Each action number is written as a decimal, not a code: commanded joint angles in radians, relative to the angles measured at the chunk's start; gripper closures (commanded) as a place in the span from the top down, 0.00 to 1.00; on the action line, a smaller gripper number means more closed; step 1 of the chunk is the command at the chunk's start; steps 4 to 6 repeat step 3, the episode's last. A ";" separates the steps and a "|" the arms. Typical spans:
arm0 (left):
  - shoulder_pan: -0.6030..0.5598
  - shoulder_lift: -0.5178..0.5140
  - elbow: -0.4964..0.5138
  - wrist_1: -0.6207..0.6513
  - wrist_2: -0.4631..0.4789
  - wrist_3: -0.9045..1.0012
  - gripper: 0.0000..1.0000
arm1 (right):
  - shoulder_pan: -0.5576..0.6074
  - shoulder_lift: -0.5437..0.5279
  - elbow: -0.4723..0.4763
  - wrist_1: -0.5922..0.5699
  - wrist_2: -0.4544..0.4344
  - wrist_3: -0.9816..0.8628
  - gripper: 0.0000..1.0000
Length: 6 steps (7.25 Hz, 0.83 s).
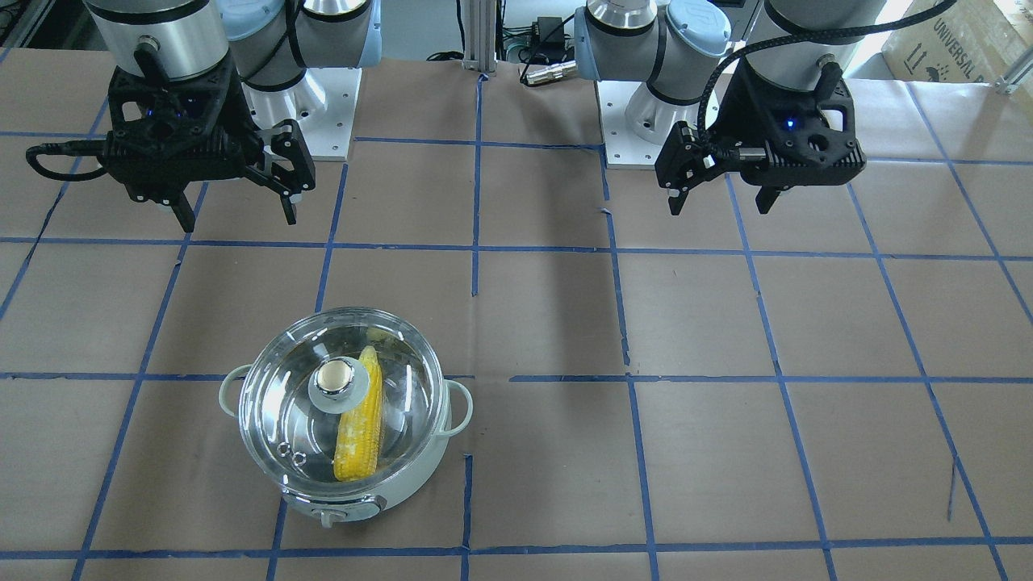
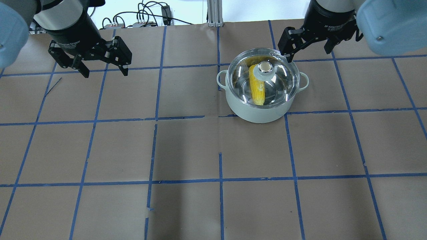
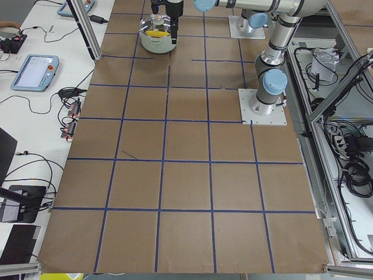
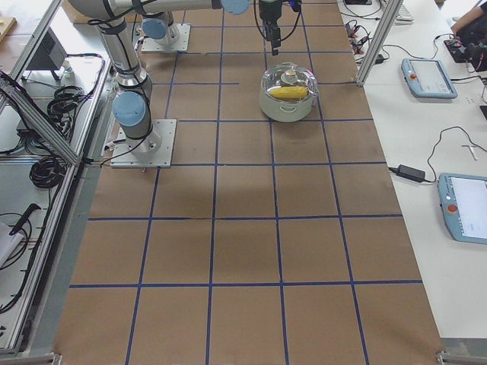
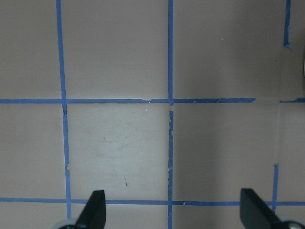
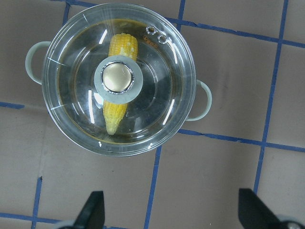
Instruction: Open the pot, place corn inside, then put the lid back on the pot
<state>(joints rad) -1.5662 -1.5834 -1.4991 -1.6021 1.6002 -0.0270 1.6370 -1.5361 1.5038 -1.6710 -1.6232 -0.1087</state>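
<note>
Yellow corn inside lidded pot

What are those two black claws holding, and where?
Nothing. The left end effector and right end effector are both open and empty; the lid sits on the pot.

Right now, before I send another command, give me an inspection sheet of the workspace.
Surface: table covered in brown paper with a blue tape grid; tape torn in places.
Pot: upright on the robot's right half.
Corn: lying inside the pot, visible through the glass.
Lid: seated on the pot, knob up.
Clutter: nothing seen on the paper.
Left gripper: open, empty, far from the pot.
Right gripper: open, empty, raised, not touching the lid.
Cables: wrist cable loops off the right arm; cable bundle beyond the table edge.
Surroundings: cardboard box; control tablets on the side bench.
</note>
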 commanded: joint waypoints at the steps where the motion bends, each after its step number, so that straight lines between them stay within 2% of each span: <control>1: 0.000 -0.004 0.020 -0.053 0.004 -0.014 1.00 | -0.003 -0.001 -0.002 0.000 0.002 0.000 1.00; 6: 0.000 -0.026 0.048 -0.070 0.004 -0.017 1.00 | 0.001 -0.001 0.000 0.000 0.003 0.003 1.00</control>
